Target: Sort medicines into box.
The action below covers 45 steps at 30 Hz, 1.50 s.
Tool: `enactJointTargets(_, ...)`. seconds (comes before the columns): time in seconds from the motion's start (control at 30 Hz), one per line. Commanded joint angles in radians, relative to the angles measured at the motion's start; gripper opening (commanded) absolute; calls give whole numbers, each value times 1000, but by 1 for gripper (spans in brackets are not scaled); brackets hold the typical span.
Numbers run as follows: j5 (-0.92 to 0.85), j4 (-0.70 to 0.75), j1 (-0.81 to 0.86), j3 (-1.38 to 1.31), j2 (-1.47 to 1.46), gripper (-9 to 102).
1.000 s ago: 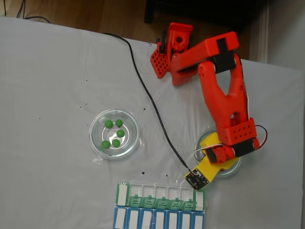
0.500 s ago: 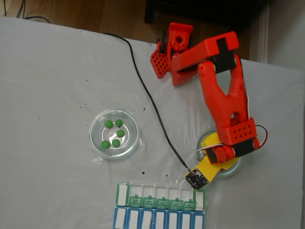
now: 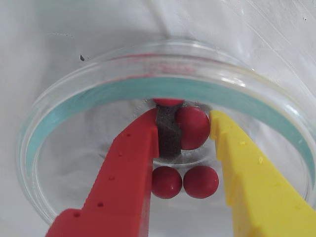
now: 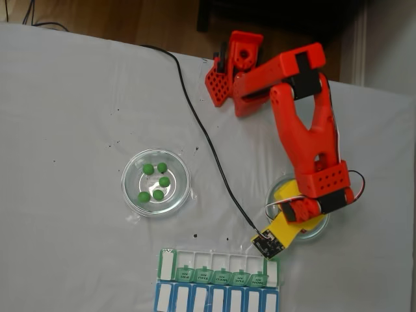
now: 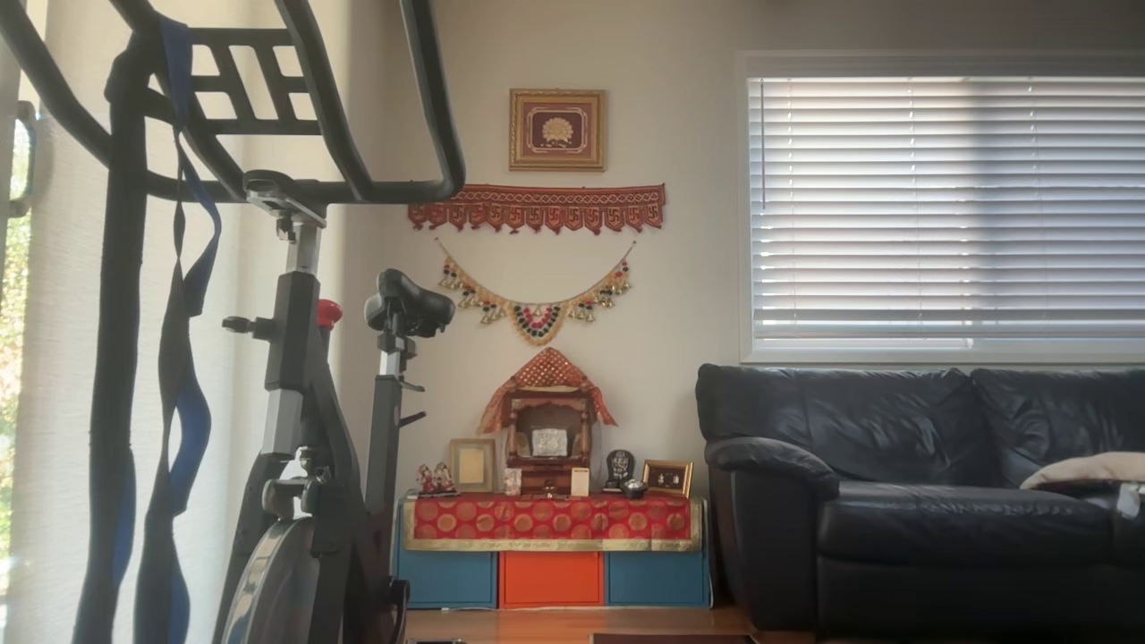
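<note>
5 green balls (image 4: 156, 181); organiser (image 4: 220, 268) partly open.

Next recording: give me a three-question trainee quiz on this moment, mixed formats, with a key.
1. True or false: the gripper has a red ball between its fingers.
2. How many green balls lie in the glass dish on the left of the fixed view?
3. Multiple choice: the dish that the gripper reaches into is A) glass, B) cardboard, C) metal.

Key: 1 true; 2 five; 3 A.
</note>
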Motion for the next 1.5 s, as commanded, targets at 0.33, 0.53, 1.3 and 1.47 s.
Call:
enactJointTargets(0.33, 34, 84, 3, -52, 164, 1)
enactJointTargets(0.53, 46, 158, 48, -71, 319, 1)
enactJointTargets(1.3, 227, 94, 290, -420, 107, 1)
enactJointTargets(1.47, 241, 138, 285, -580, -44, 1)
